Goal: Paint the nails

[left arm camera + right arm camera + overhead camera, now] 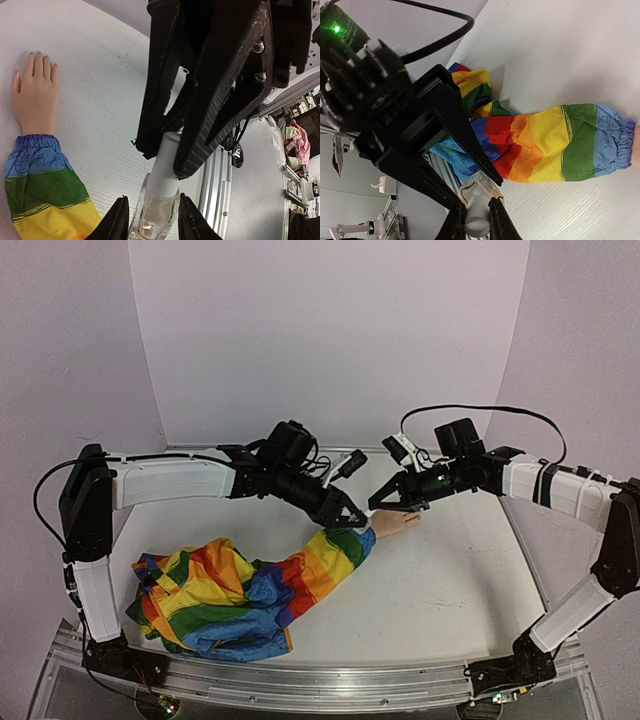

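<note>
A clear bottle (150,214) is clamped by the left gripper (154,221), its white cap (167,165) pinched by the right gripper (477,221), apparently for uncapping beside the mannequin hand (34,95).

Top view: nails (413,519) too small to make out. Left wrist view: clear bottle (152,216) cut by bottom edge, white cap (165,176) part-hidden behind right tool (166,160) — sleeve (45,195) likewise cropped. Right wrist view: mannequin hand (638,146) almost wholly beyond right edge.
</note>
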Robot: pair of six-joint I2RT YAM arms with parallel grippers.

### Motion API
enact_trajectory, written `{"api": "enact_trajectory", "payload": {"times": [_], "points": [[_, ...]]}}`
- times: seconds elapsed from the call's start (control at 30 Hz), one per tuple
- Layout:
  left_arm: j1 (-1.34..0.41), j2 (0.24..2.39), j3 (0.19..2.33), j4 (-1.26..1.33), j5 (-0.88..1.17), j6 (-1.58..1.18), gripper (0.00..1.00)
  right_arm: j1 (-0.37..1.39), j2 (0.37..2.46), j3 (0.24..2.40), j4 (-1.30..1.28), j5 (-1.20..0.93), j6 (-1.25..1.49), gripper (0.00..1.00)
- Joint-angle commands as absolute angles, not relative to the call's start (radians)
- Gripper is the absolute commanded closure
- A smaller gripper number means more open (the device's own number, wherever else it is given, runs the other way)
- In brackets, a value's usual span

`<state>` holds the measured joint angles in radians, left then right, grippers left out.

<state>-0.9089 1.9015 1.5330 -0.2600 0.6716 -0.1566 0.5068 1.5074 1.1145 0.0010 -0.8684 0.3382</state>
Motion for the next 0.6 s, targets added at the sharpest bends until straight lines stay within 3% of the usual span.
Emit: {"api": "enact_trajectory", "payload": {"times": [0.0,0.27,0.47,0.5,0.57], "points": [[-0.913,1.897,1.566,-0.216,0.658,-0.138,0.68,0.513,1.512,1.159,0.041,-0.894,0.346,1.0],[-0.914,1.874,1.546,-0.216,0.601,-0.117,0.89,0.513,1.506,1.156,0.053,-0.888,0.362,1.0],[-0.916,1.842,1.522,-0.215,0.499,-0.079,1.0,0.513,1.503,1.156,0.059,-0.872,0.382,1.0],[-0.916,1.838,1.52,-0.213,0.49,-0.073,1.0,0.512,1.503,1.157,0.06,-0.868,0.386,0.99],[-0.917,1.831,1.52,-0.212,0.473,-0.062,1.0,0.513,1.503,1.157,0.06,-0.855,0.393,0.85]]}}
